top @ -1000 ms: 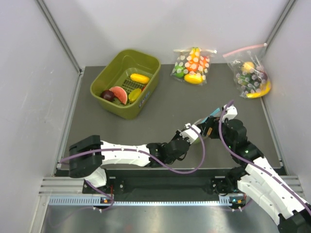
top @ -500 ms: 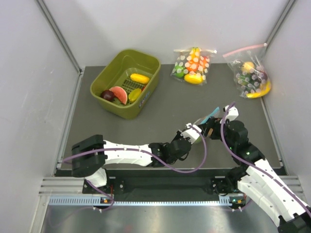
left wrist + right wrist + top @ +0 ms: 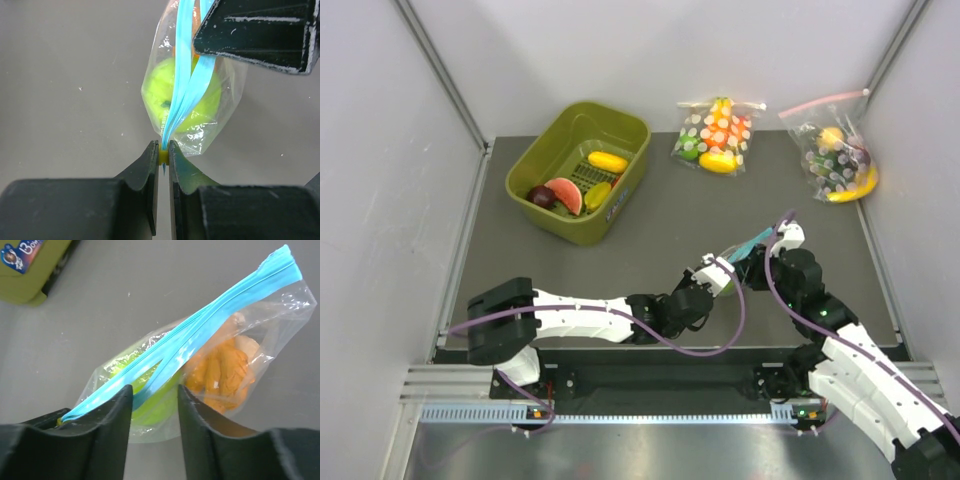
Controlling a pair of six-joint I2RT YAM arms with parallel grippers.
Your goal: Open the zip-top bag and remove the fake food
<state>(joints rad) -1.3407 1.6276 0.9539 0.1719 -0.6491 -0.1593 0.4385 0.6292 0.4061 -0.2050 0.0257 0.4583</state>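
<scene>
The left gripper [image 3: 163,156] is pinching the very end of the light-blue zip strip [image 3: 186,75]. Its jaws are pressing almost together, with only the strip's tip and a small yellow bit between them. The right gripper [image 3: 154,392] is straddling the same strip a little further along. Its jaws are standing apart with a clear gap; one lip of the strip is dipping into that gap while the other is running over the left finger.

A second ago those jaws were spread much wider, so they are closing in now, and the right wrist has edged slightly toward the olive-green bin [image 3: 535,165]. I am reading this as a second hold being set up: once one lip is gripped, the two arms can pull the mouth apart. The lips are already looking split near the pinched end, while the far end is looking sealed.

The zip-top bag [image 3: 280,315] is being held between the two grippers, to the right of the bin and nearer the arm bases. It is still holding the green fruit [image 3: 200,107] and the orange carrot pieces [image 3: 220,370]; nothing is out yet. The bin is holding yellow, red and dark purple toy pieces [image 3: 565,192]. Two dotted bags [image 3: 715,135] are lying right of the bin, each keeping its own toys.
</scene>
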